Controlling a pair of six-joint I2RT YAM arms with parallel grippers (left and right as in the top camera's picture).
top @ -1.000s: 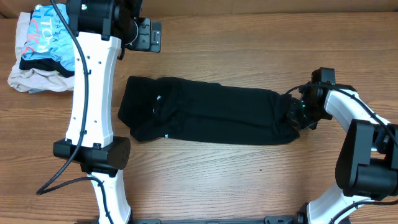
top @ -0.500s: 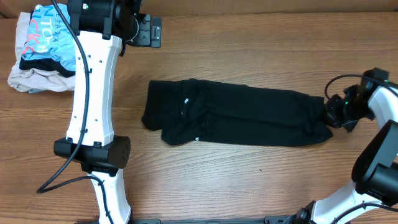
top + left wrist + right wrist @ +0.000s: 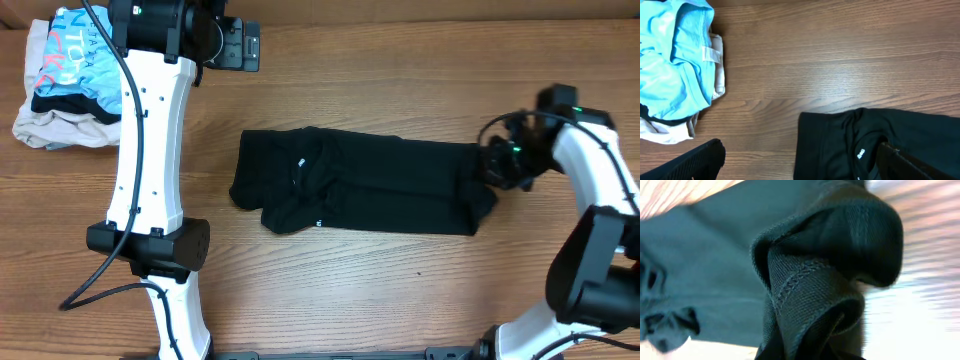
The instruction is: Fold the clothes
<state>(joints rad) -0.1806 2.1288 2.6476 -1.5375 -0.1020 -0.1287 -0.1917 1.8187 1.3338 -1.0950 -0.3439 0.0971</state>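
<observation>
Black T-shirt (image 3: 365, 195): lies on the wooden worktop (image 3: 380, 290) as a long narrow band running left to right across the middle, with layers folded over one another
Collar end: on the left of the band; a small white logo mark (image 3: 300, 163) shows there, and a second sits lower near the front edge
Right end of the band: drawn up in a bunch at the right gripper (image 3: 497, 165), narrower than the rest
Right gripper: closed on that bunched end; in the right wrist view the stitched hem fills the frame in thick rolled folds (image 3: 805, 295), and the fingers themselves are hidden by cloth
Right arm: reaches in from the right edge, wrist bent toward the shirt
Left gripper (image 3: 232, 48): held up at the far side of the worktop, well apart from the shirt, fingers spread wide with nothing between them
Left wrist view: both dark fingers (image 3: 695, 160) sit at the bottom corners; below are bare wood and the collar corner of the shirt with its white mark
Far left corner: a light blue shirt (image 3: 65, 55) with pink and white lettering sits piled on a beige garment (image 3: 55, 128), well apart from the black shirt
</observation>
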